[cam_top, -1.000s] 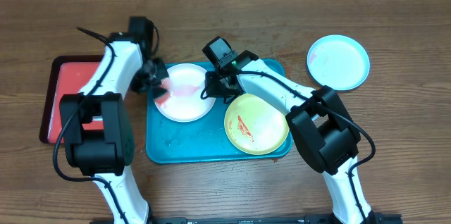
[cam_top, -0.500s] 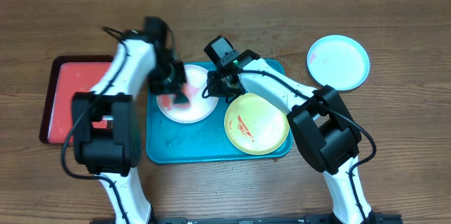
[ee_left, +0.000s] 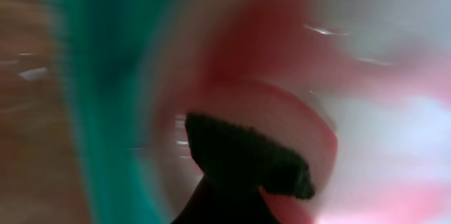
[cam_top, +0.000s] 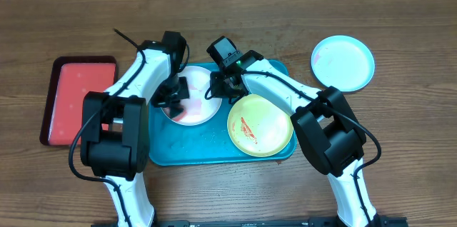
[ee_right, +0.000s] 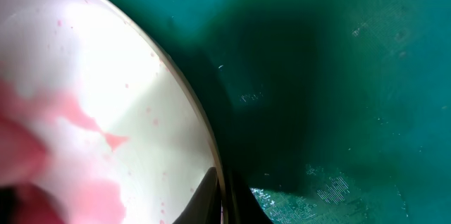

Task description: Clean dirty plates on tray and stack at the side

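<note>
The white plate (cam_top: 200, 104), smeared pink-red, lies at the far left of the teal tray (cam_top: 178, 148). My left gripper (cam_top: 173, 96) is down on the plate's left part, shut on a pink sponge (ee_left: 296, 129); the left wrist view is heavily blurred. My right gripper (cam_top: 216, 88) is shut on the white plate's right rim (ee_right: 211, 160), one finger on each side (ee_right: 223, 197). The yellow-green plate (cam_top: 260, 125) with a red streak lies on the tray's right part. The light blue plate (cam_top: 343, 63) lies on the table at the far right.
A smaller red tray with a dark rim (cam_top: 75, 98) lies left of the teal tray. Both arms reach in over the teal tray's left and right sides. The tray floor (ee_right: 338, 76) right of the white plate shows wet marks.
My left gripper has swept with the sponge from the plate's left edge rightward onto the plate. The right gripper and all plates have stayed put.
</note>
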Controlling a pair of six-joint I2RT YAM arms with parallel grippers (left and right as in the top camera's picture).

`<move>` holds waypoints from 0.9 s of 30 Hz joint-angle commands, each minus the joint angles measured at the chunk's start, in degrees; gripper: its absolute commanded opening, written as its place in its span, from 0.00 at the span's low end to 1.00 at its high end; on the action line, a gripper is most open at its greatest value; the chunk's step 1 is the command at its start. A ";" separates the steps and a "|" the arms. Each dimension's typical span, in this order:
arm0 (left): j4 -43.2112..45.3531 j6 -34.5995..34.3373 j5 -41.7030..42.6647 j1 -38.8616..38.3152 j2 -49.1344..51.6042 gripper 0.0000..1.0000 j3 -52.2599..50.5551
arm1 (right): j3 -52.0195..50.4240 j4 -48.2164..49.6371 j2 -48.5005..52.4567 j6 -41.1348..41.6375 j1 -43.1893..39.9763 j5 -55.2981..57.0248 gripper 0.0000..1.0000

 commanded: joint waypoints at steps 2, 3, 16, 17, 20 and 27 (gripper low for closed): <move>-5.11 -5.70 -19.91 1.38 0.68 0.04 8.48 | 0.07 -2.19 1.66 -1.22 -0.96 4.85 0.04; -7.17 -6.78 -19.04 1.40 0.66 0.04 12.61 | 0.96 -2.58 1.51 -1.27 -0.96 4.85 0.04; -7.78 -4.92 6.21 18.14 -3.26 0.04 26.16 | 4.94 -3.67 -9.55 -18.03 3.80 21.75 0.04; -7.87 -4.17 8.59 20.31 -3.19 0.04 25.90 | 4.94 -3.52 -10.38 -20.22 5.03 26.32 0.04; -8.61 -2.62 11.61 26.32 -3.19 0.04 24.57 | 4.94 -1.75 -12.02 -28.26 9.25 42.66 0.04; -9.51 -0.28 11.58 36.35 -3.19 0.04 21.77 | 4.94 7.80 -12.48 -51.80 18.40 68.94 0.04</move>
